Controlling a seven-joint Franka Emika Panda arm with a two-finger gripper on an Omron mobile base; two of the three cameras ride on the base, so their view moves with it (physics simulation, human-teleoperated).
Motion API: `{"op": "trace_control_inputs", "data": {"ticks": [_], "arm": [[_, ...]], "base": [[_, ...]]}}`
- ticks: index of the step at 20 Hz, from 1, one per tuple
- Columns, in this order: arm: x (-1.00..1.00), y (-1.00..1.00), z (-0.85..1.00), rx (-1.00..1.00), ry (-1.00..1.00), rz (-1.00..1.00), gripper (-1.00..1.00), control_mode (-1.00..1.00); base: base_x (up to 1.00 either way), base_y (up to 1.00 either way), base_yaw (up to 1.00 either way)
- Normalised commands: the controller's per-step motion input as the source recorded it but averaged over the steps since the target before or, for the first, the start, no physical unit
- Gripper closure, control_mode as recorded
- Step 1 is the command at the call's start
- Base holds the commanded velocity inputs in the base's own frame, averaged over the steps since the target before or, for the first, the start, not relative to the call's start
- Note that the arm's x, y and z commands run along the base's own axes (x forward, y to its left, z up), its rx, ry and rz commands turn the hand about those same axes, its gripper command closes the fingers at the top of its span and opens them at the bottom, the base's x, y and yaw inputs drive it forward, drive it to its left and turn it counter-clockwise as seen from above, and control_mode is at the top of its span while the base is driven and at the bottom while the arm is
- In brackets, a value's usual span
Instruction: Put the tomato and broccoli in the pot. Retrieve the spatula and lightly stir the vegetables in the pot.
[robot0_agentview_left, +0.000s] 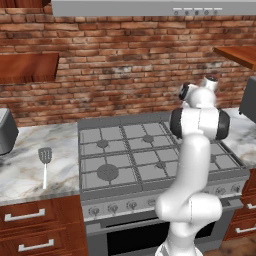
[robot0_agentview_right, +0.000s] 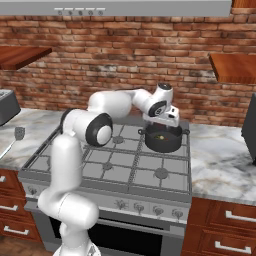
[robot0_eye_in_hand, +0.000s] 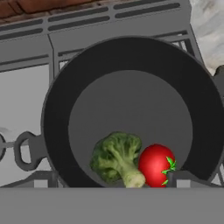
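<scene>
The dark round pot stands on the stove's back right burner, and it also shows in the right base view as the pot. Inside it the broccoli and the red tomato lie touching, side by side. My gripper hovers just above the pot's rim, open, its fingertips wide apart with nothing between them. The arm hides the pot and gripper in the left base view. The spatula lies flat on the marble counter left of the stove, head toward the wall.
The gas stove has grey grates and knobs along its front. A dark appliance sits on the left counter, another on the right counter. Wooden shelves hang on the brick wall, under a hood.
</scene>
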Motion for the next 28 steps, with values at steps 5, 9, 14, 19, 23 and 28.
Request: {"op": "trace_control_inputs", "data": {"ticks": [5, 9, 14, 19, 23, 28], "arm": [[-0.44, 0.58, 0.50, 0.00, -0.05, 0.07, -1.00, -1.00], [-0.56, 0.98, 0.24, -0.04, -0.01, 0.15, -1.00, -1.00], [-0.59, 1.00, 0.08, -0.07, 0.00, 0.17, -1.00, -1.00], [-0.56, 1.00, 0.04, -0.05, 0.00, 0.16, -1.00, -1.00], [-0.54, 1.00, 0.01, -0.01, 0.00, 0.15, -1.00, -1.00], [-0.53, 1.00, 0.00, 0.00, 0.00, 0.13, -1.00, -1.00]], "base": [[0.00, 0.00, 0.00], [0.00, 0.00, 0.00], [0.00, 0.00, 0.00], [0.00, 0.00, 0.00], [0.00, 0.00, 0.00], [0.00, 0.00, 0.00]]}}
